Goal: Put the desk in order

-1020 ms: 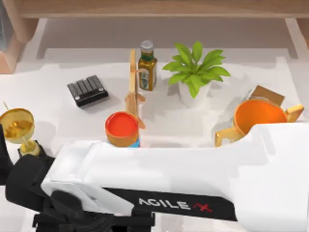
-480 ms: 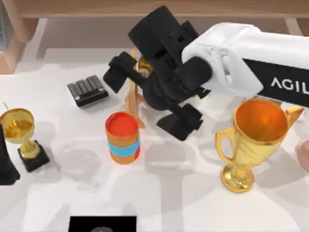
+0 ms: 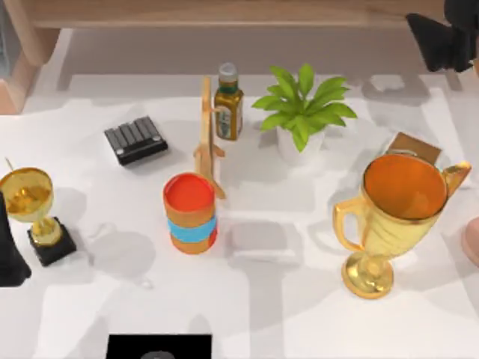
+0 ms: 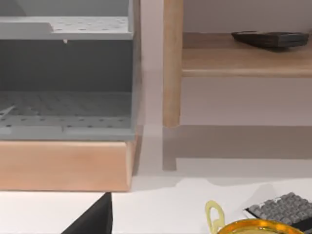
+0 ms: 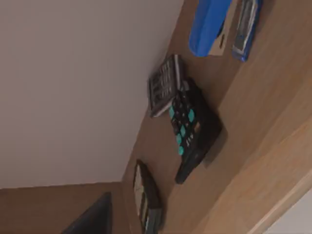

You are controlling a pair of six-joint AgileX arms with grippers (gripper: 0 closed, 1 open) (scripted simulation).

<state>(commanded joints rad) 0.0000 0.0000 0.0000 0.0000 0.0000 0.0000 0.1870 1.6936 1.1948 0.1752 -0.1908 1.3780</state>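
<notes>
The right gripper (image 3: 447, 34) is seen raised at the top view's upper right corner, above the back edge of the desk (image 3: 299, 314); whether its fingers are apart cannot be told. The left gripper (image 3: 9, 254) is parked at the left edge beside a small trophy (image 3: 34, 209).

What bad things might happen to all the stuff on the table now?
1. The big gold trophy is tall on a small foot; an arm sweeping past could tip it.
2. The sauce bottle, thin wooden stand and potted plant stand close together on the desk, so reaching for one may knock another.
3. The small gold trophy sits at the table's left edge beside the left gripper; a nudge might push it off.
</notes>
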